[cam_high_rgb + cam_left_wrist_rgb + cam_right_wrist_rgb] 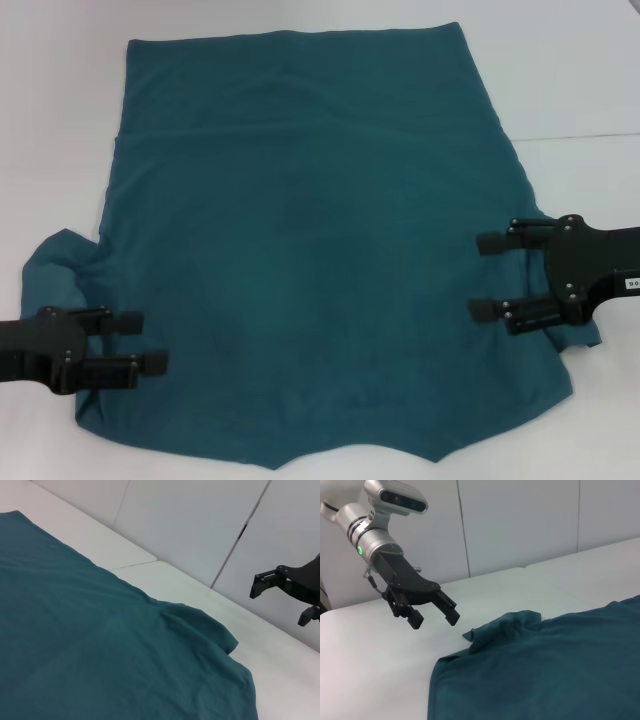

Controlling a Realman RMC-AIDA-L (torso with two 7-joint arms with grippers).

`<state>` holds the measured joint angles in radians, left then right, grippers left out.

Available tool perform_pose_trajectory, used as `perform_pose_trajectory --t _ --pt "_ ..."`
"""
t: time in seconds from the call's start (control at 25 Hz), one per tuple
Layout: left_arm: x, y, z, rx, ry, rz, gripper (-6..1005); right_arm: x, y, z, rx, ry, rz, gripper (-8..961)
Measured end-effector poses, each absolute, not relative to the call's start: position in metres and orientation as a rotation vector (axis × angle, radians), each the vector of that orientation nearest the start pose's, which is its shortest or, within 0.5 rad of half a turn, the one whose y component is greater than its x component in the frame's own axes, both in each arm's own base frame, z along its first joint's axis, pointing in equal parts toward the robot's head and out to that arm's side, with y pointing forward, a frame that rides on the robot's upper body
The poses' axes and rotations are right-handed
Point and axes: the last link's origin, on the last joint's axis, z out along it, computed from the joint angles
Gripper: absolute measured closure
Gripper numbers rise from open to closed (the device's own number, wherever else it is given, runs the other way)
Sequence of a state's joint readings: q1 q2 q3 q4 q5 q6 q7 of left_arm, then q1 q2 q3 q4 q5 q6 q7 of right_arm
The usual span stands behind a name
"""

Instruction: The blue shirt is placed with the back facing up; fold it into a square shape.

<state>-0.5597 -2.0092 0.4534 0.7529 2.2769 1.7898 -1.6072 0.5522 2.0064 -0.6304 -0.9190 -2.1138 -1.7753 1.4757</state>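
The large dark teal-blue cotton shirt [310, 250] is spread flat on the white table [580, 70]. The left gripper [145, 343] and right gripper [485, 276] are held wide apart-fingered above its opposite side edges, nothing grasped.

This looks like a robotics lab or test cell rather than a home: a broad, bare white tabletop [590, 70] made of two slabs meeting at a thin seam fills the work area, and plain pale grey wall panels [520, 525] with narrow vertical joints close it in behind. A silver robot arm with a glowing green ring and a black two-finger gripper [434, 614] hangs over the surface
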Motion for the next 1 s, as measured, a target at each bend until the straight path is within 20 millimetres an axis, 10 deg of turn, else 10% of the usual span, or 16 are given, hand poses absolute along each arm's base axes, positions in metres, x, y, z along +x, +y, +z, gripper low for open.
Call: perform_pose_trajectory --t 1.0 --pt "-0.294 0.327 0.071 -2.557 -1.228 -0.47 156 0.236 0.346 0.076 -2.825 0.362 0.497 6"
